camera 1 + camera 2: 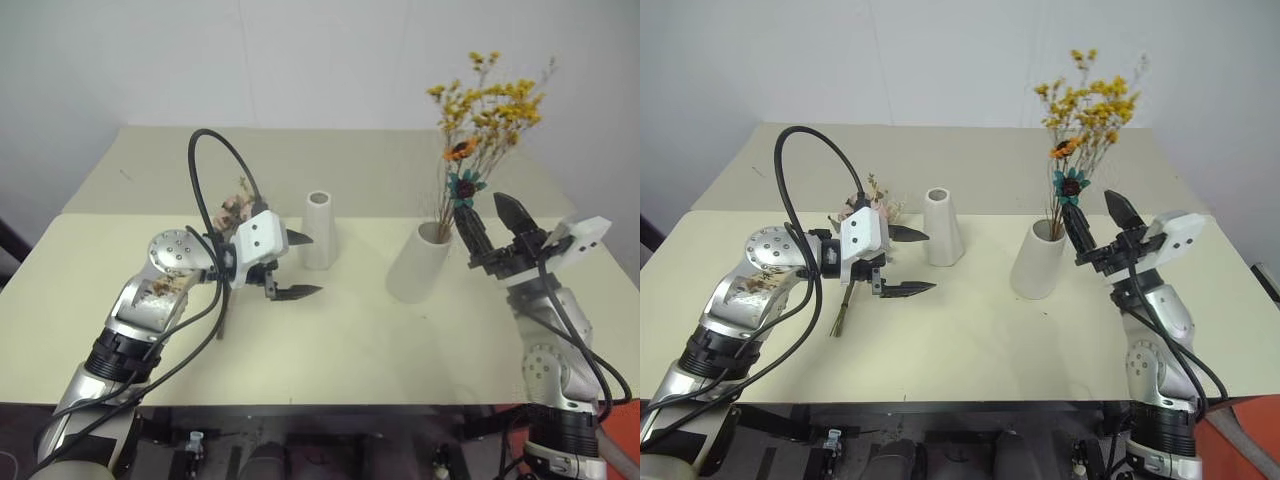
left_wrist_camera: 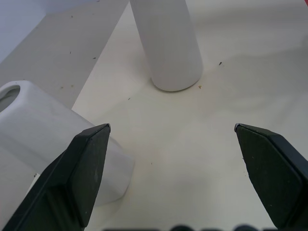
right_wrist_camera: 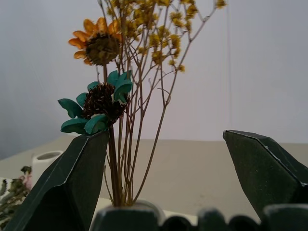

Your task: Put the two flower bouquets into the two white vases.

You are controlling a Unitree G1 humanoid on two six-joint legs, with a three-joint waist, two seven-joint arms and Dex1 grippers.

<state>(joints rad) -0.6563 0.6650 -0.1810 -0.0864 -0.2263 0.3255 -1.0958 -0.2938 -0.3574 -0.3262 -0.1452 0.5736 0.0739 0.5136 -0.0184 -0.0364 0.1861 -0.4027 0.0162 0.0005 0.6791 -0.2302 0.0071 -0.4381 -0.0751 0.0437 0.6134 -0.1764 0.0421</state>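
The dried yellow-orange bouquet with a small sunflower (image 1: 480,115) stands in the wider, leaning matte white vase (image 1: 418,262). Just beside it the right gripper (image 1: 492,228) hovers, jaws spread and holding nothing. The pale pink-cream bouquet (image 1: 868,215) lies on the cream table (image 1: 350,340) behind the left gripper (image 1: 298,266), whose jaws are also spread, near the slim white tapering vase (image 1: 319,230), which stands without flowers.

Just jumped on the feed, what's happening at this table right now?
The yellow bouquet stands in the wide vase, and the open right gripper sits beside its stems, holding nothing. The pink bouquet lies on the table behind the open left gripper. The slim vase holds no flowers.
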